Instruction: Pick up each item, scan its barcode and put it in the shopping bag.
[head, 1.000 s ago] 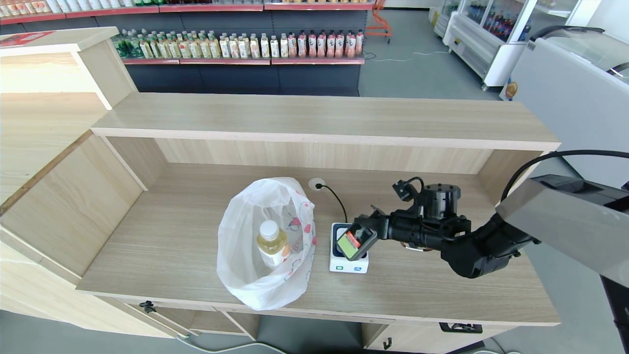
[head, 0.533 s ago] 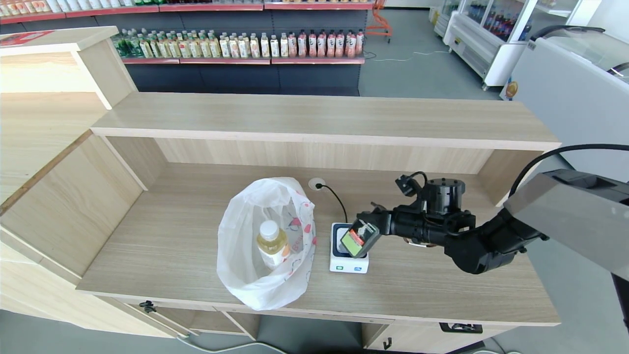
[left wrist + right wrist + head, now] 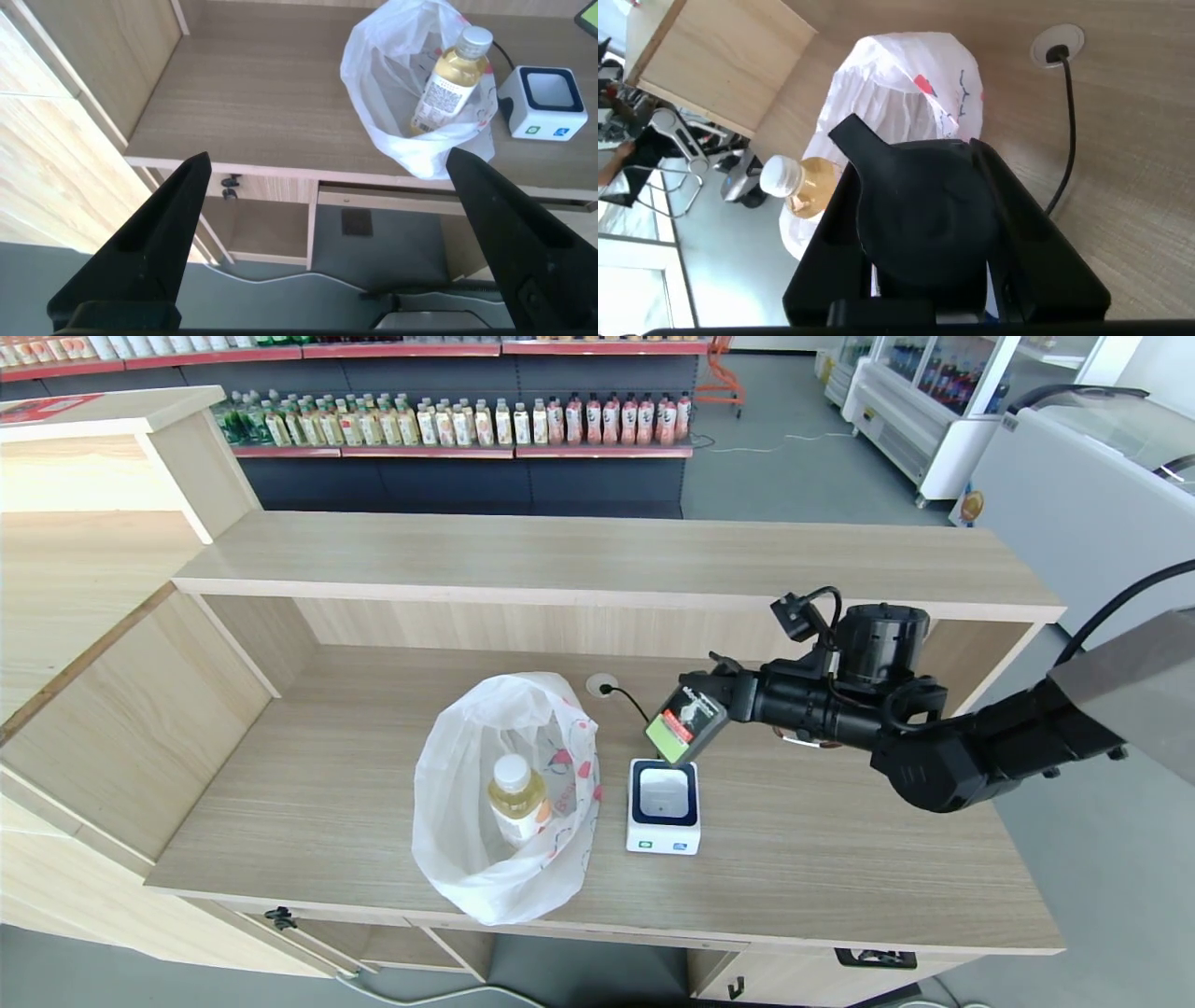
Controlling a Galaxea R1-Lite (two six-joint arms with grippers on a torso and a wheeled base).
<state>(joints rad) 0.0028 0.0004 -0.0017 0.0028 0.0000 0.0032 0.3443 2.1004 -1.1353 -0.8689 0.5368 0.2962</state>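
Note:
My right gripper [image 3: 711, 707] is shut on a small green, red and white pack [image 3: 686, 725], held tilted in the air just behind and above the white barcode scanner [image 3: 664, 818]. In the right wrist view the gripper [image 3: 920, 233] hangs over the bag's right side and hides the pack. The white shopping bag [image 3: 504, 793] stands open left of the scanner with a yellow drink bottle [image 3: 516, 795] upright inside. My left gripper [image 3: 336, 243] is open and high in front of the counter, with the bag [image 3: 416, 93], the bottle [image 3: 450, 73] and the scanner [image 3: 543, 101] beyond it.
The scanner's black cable [image 3: 639, 711] runs to a round outlet [image 3: 602, 685] in the wooden counter [image 3: 840, 859]. A raised shelf [image 3: 607, 560] borders the counter at the back, and side walls close it left and right. Drawers [image 3: 271, 229] sit under the front edge.
My right gripper has lifted the pack up off the scanner face and carried it toward the back of the counter. Bag, bottle and scanner have not moved.

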